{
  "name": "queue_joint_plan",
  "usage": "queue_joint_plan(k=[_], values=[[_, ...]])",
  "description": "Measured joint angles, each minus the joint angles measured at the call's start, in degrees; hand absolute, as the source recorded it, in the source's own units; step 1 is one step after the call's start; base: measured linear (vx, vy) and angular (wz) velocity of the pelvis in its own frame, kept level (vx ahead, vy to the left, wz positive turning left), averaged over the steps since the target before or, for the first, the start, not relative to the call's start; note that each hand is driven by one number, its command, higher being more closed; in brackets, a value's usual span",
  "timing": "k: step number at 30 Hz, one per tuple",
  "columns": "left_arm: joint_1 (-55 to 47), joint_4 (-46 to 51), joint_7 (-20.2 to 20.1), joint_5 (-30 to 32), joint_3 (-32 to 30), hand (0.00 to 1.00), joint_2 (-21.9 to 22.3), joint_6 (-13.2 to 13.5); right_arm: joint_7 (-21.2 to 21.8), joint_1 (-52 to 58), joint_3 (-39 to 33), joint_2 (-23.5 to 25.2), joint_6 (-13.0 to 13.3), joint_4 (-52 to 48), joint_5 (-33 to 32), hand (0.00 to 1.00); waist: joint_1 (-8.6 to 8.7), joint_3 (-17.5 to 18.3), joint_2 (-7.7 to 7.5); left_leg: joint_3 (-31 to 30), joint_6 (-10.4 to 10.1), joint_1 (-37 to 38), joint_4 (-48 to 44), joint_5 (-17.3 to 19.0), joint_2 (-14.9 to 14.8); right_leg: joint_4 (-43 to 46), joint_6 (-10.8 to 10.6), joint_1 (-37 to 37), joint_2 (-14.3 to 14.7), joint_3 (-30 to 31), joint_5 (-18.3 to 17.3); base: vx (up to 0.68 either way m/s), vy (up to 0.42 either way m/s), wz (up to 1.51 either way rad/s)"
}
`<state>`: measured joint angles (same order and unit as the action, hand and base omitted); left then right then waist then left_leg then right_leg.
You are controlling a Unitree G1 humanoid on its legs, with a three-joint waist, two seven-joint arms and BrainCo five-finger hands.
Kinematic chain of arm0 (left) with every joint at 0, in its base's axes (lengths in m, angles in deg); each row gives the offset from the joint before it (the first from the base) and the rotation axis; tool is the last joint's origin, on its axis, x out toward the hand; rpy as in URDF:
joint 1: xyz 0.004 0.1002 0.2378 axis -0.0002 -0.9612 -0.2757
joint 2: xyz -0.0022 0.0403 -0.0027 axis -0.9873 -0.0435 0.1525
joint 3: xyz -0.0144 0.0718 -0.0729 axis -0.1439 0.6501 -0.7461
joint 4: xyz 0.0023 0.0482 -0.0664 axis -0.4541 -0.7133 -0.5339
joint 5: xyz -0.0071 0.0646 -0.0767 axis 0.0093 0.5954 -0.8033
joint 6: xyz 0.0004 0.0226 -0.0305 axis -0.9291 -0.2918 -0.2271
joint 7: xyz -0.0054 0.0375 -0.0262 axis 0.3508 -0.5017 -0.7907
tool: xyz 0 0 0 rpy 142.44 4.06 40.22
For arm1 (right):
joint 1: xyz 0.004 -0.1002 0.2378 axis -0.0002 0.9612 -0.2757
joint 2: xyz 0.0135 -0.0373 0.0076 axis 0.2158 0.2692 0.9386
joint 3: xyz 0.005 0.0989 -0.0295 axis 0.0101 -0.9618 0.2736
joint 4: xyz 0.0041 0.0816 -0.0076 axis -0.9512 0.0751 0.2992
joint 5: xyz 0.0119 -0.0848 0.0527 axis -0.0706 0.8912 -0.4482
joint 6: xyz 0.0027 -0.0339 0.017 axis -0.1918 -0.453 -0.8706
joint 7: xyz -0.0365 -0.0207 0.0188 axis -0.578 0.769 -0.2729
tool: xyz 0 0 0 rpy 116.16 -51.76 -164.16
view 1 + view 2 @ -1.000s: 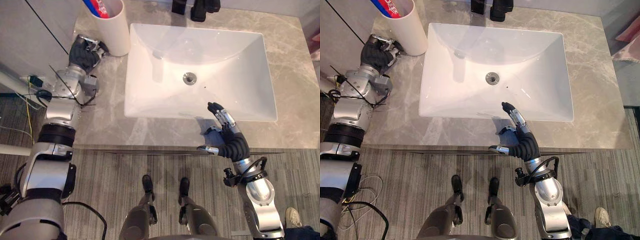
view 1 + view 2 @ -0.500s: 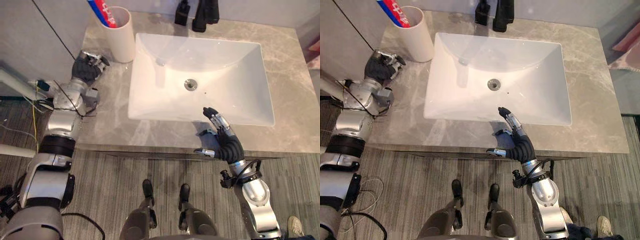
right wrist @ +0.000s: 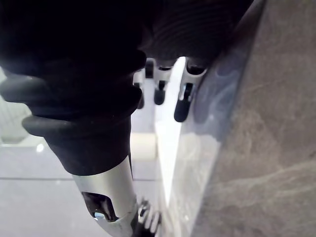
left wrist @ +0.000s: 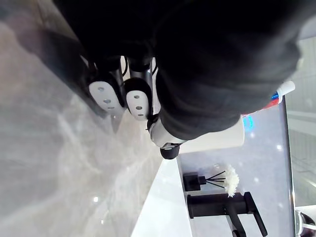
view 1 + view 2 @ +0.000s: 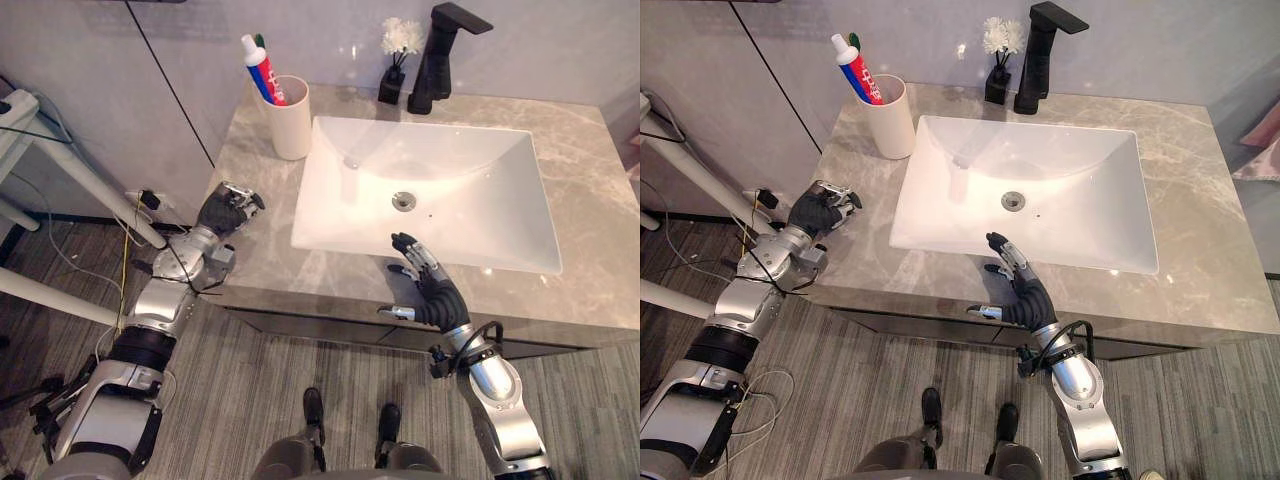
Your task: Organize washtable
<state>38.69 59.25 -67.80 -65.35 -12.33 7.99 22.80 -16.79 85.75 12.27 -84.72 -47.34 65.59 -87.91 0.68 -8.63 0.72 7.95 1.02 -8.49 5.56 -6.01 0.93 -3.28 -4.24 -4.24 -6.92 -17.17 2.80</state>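
Grey surface [image 5: 268, 265], sink [image 5: 470, 170] centre, cup [image 5: 291, 118] upper left; left robot hand [image 5: 228, 209] curled, empty; right robot hand [image 5: 430, 292] fingers straight, lower centre.

The sink [image 5: 470, 190] sits in the counter [image 5: 590, 170], cup [image 5: 291, 118] holding toothpaste [image 5: 262, 72] off its back-left corner, faucet [image 5: 437, 60] behind it, flower vase [image 5: 393, 75] just left of that.

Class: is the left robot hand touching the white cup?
Apart. The left eye view shows bare countertop between the left robot hand and the white cup.
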Motion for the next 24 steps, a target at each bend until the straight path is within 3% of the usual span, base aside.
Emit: queue_joint_plan(k=[14, 24], values=[[-0.1, -0.2, 0.6, 0.1, 2.4, 1.0, 4.6, 0.1, -0.2, 0.8, -0.5, 2.1, -0.7, 0.3, 0.5, 0.0, 0.38, 1.8, 0.69, 0.7, 0.0, 0.0, 0.0, 0.0, 0.0, 0.3, -0.1, -0.7, -0.1, 0.5, -0.2, 0.02, 0.006, -0.01], [3.3, -2.3, 2.7, 0.0, 2.9, 1.0, 4.3, 0.3, -0.6, 1.3, -2.4, 2.4, -0.8, -1.7, 0.5, 0.0, 1.13, 2.3, 1.11, 2.9, 0.0, -2.3, 0.0, 0.0, -0.2, 1.6, 0.0, -4.5, -0.2, 3.0, -0.1, 0.02, 0.013, -0.11]])
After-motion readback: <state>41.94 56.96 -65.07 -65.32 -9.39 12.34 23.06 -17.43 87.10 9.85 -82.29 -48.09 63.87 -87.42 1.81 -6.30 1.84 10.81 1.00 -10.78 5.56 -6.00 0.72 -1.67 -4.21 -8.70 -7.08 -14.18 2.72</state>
